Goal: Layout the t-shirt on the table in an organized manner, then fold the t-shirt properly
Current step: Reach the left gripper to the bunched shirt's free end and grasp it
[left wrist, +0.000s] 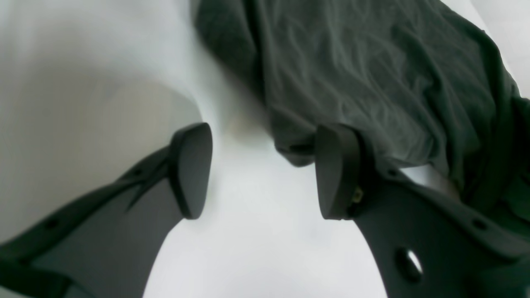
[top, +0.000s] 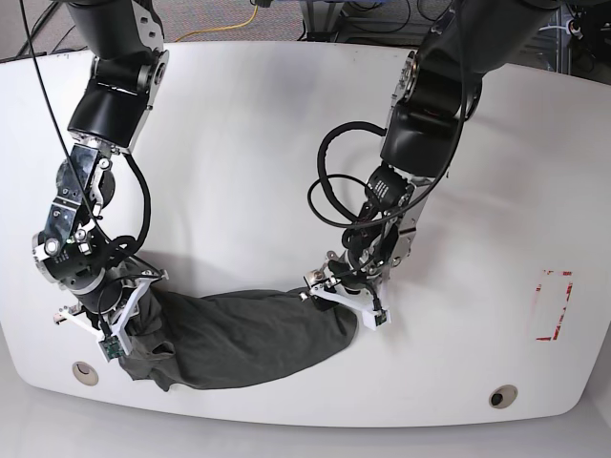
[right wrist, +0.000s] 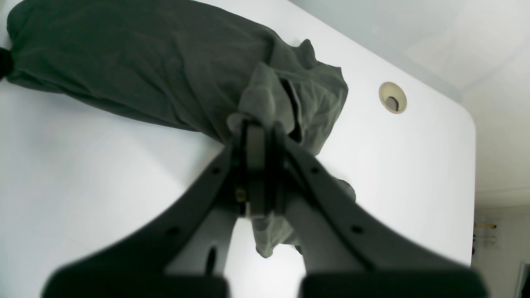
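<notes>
The right gripper pinches the t-shirt; the left gripper, open at the shirt's other end, may miss its blurry edge.

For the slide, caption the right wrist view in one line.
Right gripper shut on a bunched fold of the dark t-shirt, on the white table.

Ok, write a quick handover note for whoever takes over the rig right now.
Right gripper: shut on a fold of the dark charcoal cloth t-shirt at its bunched end.
Left gripper: fingers open, nothing between them, at the shirt's other end.
T-shirt: a wrinkled bundle on the glossy white table, near its front edge.
Done: one end gripped.
Left: spread flat, then fold.
</notes>
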Controlling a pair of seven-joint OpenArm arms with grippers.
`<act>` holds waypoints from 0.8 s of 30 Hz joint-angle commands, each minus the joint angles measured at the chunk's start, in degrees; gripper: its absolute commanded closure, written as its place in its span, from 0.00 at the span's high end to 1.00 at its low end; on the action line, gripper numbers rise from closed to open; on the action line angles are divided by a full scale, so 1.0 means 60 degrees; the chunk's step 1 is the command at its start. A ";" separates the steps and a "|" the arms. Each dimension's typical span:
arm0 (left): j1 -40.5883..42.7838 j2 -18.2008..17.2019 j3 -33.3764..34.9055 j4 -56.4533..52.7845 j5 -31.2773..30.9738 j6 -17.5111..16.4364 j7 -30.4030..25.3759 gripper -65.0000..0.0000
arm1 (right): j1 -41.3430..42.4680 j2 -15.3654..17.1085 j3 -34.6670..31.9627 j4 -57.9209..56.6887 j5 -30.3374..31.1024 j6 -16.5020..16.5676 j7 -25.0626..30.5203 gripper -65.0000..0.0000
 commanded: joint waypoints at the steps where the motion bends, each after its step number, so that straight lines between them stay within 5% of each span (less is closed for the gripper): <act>1: -0.0624 0.0092 0.0200 -0.0531 -0.0394 -0.0088 -0.0602 0.56 | 0.0284 0.0110 0.0046 0.0181 0.0095 -0.0011 0.0255 0.00; 12: -0.0771 0.0092 0.0962 -0.1219 -0.0950 -0.0103 -0.1555 0.56 | 0.0284 0.0081 0.0046 0.0181 0.0095 -0.0011 0.0255 0.00; 24: -0.0756 0.0092 0.0962 -0.1205 -0.1009 -0.0146 -0.1555 0.56 | 0.0284 -0.0095 0.0046 0.0181 0.0095 -0.0011 0.0255 0.00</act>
